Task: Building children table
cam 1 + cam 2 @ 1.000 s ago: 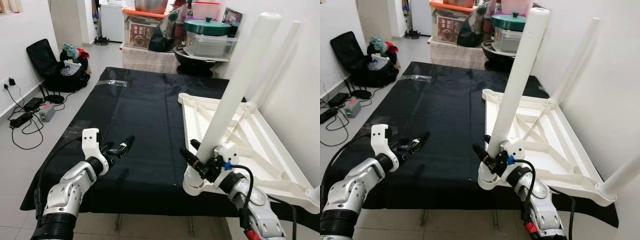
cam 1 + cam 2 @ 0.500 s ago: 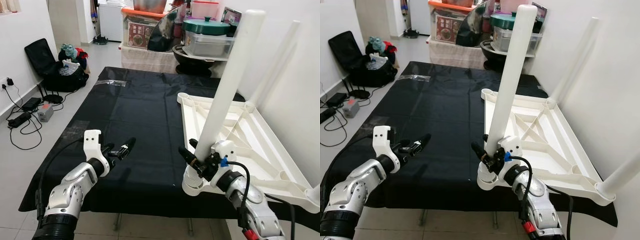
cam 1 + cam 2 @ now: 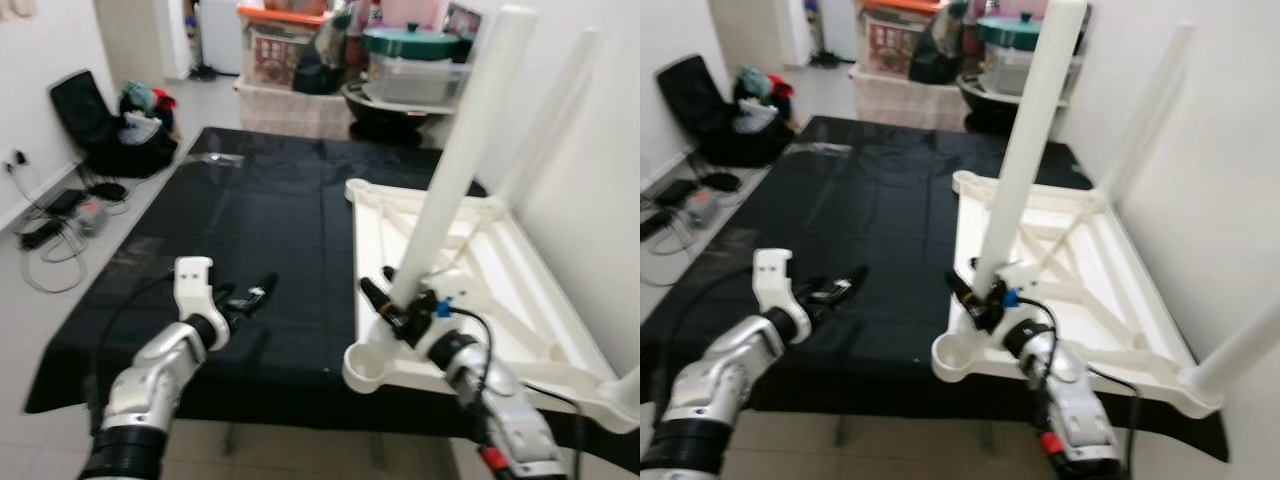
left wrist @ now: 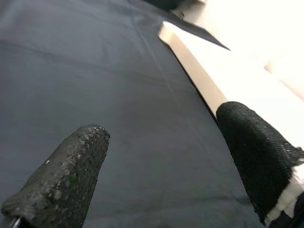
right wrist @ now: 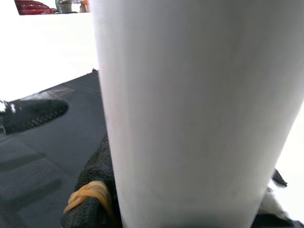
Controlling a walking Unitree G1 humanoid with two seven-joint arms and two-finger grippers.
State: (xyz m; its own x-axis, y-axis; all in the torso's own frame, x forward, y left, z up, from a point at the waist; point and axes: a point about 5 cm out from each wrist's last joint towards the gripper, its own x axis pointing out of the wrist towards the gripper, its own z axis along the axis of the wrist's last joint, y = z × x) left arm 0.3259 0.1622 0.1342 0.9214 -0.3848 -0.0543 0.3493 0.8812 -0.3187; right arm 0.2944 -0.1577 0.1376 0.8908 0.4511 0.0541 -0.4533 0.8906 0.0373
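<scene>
Black cloth [image 3: 270, 210] covers the whole work surface, and your white tabletop [image 3: 480, 270] lies upside down on its right side, ribbed underside facing up, hard against the wall.

Progress-wise, you look partway there. One table leg [image 3: 550, 110] already stands in the far corner by the wall, and another pokes up at the near right corner [image 3: 1240, 345]. The leg you're working on now [image 3: 455, 170] is tilted, and its bottom end hasn't gone into anything yet. The right gripper [image 3: 405, 310] is clamped around it low down, and the right wrist view has the white tube pressed right between the black fingers [image 5: 102, 190].

The round socket [image 3: 368, 366] at the near left corner sits empty, just below and beside where you're holding the leg, so I'd guess that's its home. The far left corner socket [image 3: 352, 187] looks empty too, so at least one more leg after this one.

Your left gripper [image 3: 250, 297] hovers over the cloth with fingers spread, holding nothing, near the tabletop's left edge.
</scene>
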